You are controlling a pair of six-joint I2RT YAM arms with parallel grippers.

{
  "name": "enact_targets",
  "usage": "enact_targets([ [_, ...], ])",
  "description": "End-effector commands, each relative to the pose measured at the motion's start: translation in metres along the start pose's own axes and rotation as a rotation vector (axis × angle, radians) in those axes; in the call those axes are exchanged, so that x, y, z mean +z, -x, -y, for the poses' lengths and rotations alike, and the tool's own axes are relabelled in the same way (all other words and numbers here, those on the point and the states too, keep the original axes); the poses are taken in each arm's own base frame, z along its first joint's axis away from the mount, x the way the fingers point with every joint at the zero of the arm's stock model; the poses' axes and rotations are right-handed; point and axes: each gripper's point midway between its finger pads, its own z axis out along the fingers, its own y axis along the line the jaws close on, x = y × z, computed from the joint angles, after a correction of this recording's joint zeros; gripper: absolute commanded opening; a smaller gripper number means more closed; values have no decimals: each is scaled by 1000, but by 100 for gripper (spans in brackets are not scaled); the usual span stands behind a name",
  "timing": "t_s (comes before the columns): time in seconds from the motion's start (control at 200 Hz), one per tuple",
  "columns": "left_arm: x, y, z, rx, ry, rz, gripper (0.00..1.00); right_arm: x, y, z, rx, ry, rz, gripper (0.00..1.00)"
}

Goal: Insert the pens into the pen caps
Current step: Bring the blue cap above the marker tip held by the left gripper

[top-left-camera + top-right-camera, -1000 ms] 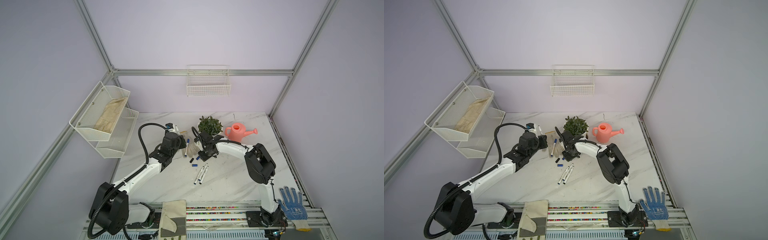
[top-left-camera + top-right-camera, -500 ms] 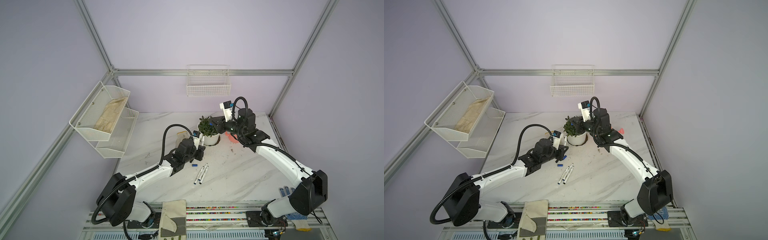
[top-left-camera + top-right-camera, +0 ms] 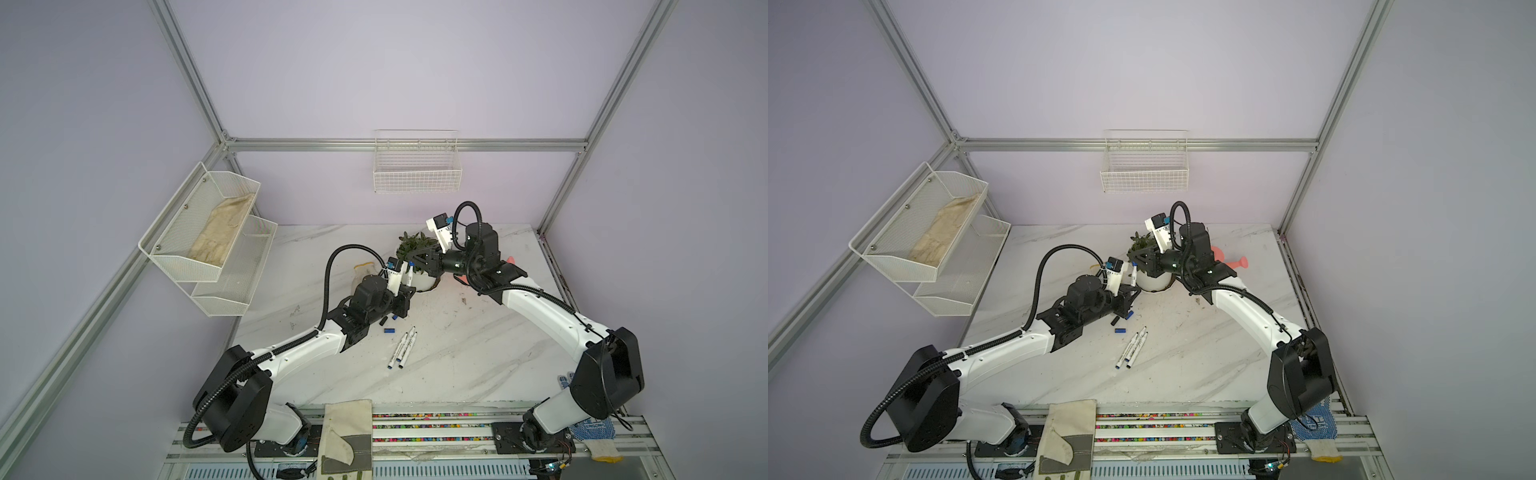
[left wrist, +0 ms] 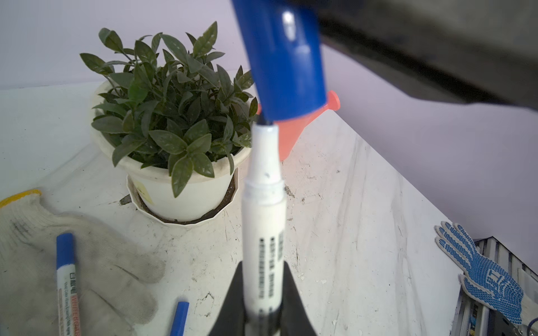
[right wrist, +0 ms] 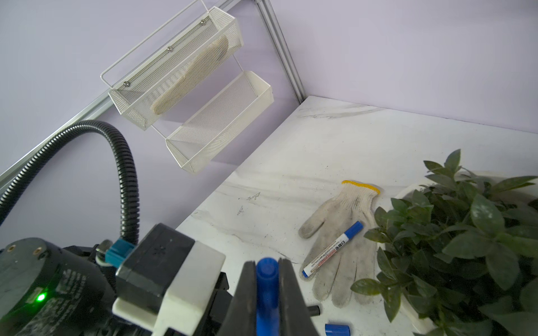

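Note:
My left gripper (image 4: 263, 265) is shut on a white pen (image 4: 263, 203) and holds it upright in front of the plant pot. My right gripper (image 5: 267, 263) is shut on a blue pen cap (image 4: 285, 58), tilted just above that pen. The pen's dark tip sits at the cap's open mouth. Both top views show the two grippers meeting, left (image 3: 405, 293) and right (image 3: 417, 264). Three uncapped pens (image 3: 402, 347) lie side by side on the table. Loose blue caps (image 3: 389, 331) and a black cap (image 3: 381, 322) lie near them. A capped pen (image 5: 332, 250) rests on a white glove.
The potted plant (image 3: 415, 249) stands right behind the grippers, with a pink watering can (image 3: 1237, 262) beyond it. The white glove (image 5: 340, 232) lies left of the pot. A blue glove (image 4: 483, 276) lies at the front right. Wire baskets (image 3: 208, 232) hang on the left wall.
Since a second ago the right arm has swung up and back beside the plant with the cap. The left gripper has moved right to the pot. Over the last half second the right gripper has brought the cap left and down to the pen's tip.

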Motion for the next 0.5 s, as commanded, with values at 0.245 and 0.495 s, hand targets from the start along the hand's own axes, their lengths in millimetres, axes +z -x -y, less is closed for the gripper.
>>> enact_targets([
  [0.245, -12, 53, 19, 34, -59, 151, 0, 2, 5, 0, -15, 2, 18, 0],
  [0.495, -15, 54, 22, 36, -77, 161, 0, 4, 6, 5, -21, -18, 24, 0],
])
